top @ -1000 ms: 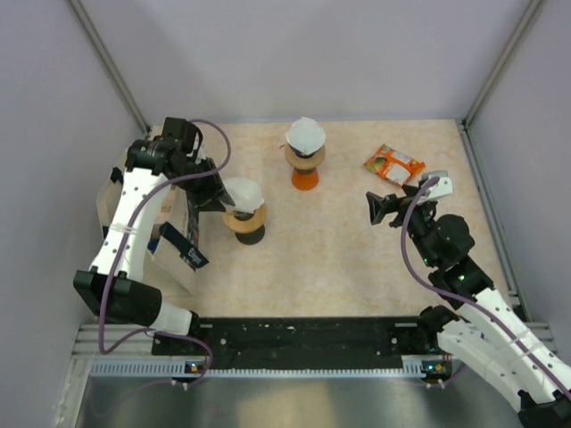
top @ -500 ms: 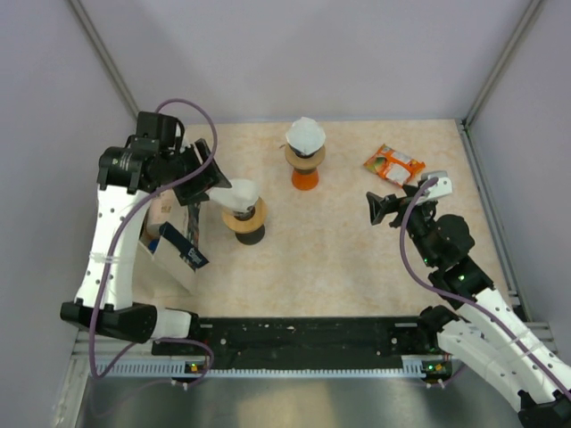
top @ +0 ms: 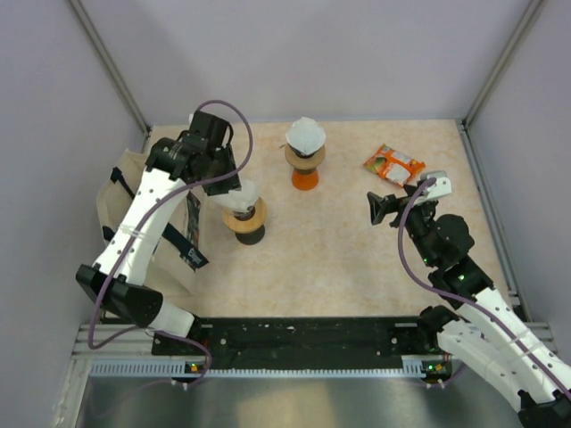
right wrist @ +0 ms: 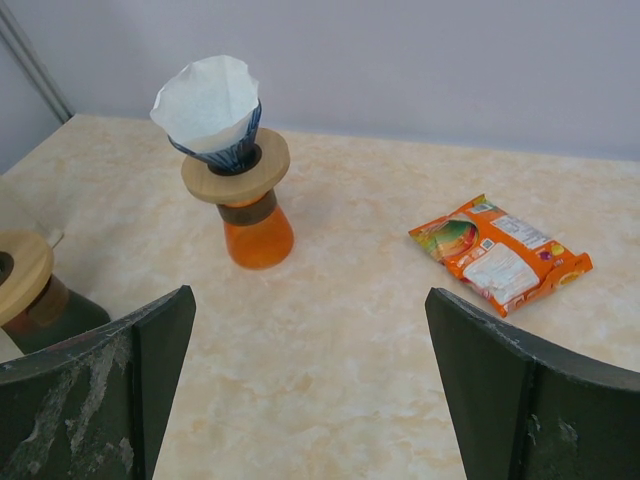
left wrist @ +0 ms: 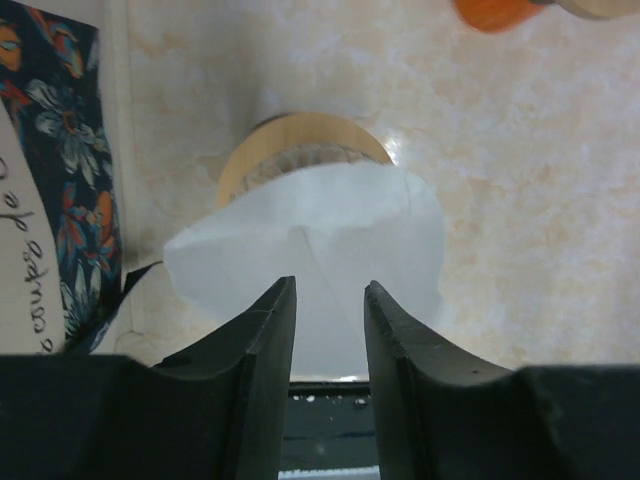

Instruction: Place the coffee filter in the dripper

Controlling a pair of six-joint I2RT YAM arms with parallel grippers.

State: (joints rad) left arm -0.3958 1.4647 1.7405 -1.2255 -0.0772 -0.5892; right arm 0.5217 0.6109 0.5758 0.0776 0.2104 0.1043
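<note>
Bag [top: 105, 198] just left of dripper [top: 252, 219] | orange stand [top: 305, 175], snack packet [top: 393, 163] beyond

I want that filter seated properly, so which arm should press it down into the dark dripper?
Left. The left gripper hangs right at the filter resting atop the dripper. The right gripper is open, far across the table near the snack bag.

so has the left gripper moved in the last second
Yes. In the top view the left gripper has turned, its fingers still over the near dripper, which stayed put.
</note>
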